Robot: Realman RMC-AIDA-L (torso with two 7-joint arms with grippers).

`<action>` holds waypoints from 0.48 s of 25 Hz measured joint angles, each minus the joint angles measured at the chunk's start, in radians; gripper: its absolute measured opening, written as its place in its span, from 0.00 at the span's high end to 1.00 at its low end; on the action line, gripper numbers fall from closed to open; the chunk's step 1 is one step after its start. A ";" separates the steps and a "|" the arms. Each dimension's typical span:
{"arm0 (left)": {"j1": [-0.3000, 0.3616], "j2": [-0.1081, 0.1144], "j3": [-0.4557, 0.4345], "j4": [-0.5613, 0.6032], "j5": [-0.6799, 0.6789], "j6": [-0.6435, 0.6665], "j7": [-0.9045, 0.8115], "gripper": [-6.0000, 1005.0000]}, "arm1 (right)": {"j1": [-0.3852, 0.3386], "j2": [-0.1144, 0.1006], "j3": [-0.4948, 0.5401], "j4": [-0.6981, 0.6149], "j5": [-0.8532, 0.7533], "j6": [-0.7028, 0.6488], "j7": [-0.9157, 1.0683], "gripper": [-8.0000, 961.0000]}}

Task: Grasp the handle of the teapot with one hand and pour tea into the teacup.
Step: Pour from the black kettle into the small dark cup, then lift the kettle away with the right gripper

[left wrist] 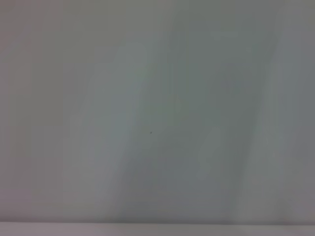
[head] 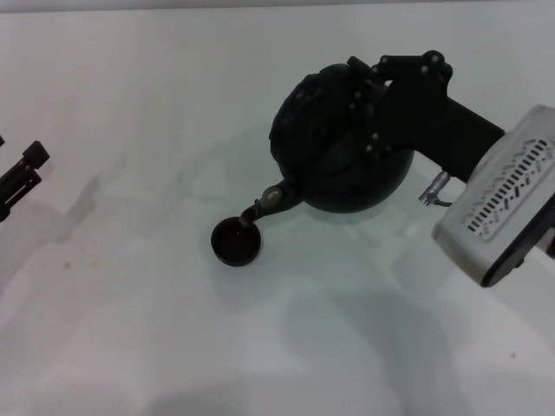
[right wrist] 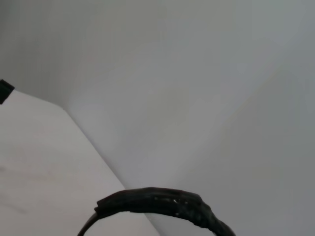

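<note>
Over the teacup (head: 236,242), my right gripper (head: 375,104) grips the handle (right wrist: 162,202), tilting the teapot (head: 334,147): pouring, I judge. Next I'd level it gently. Left gripper (head: 22,178) idles aside; opening unclear.

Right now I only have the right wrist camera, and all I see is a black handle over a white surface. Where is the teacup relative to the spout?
Observer: In the head view the teacup stands on the table just below the spout, whose tip hangs over the cup's rim.
Operator: Is the pot actually tilted?
Observer: Yes, the teapot is tipped spout-down, held by the right gripper with its jaws closed on the handle.
Operator: And the other arm?
Observer: The left gripper sits at the head view's far left edge, well apart from the cup.
</note>
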 joint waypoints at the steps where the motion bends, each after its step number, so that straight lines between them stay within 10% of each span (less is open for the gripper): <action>1: 0.000 0.000 0.000 0.000 0.000 0.000 0.000 0.23 | -0.002 0.000 -0.009 -0.009 0.000 0.015 -0.013 0.88; 12: 0.000 0.000 0.000 0.000 -0.002 0.002 0.011 0.23 | 0.004 0.001 -0.090 -0.063 -0.004 0.141 -0.132 0.88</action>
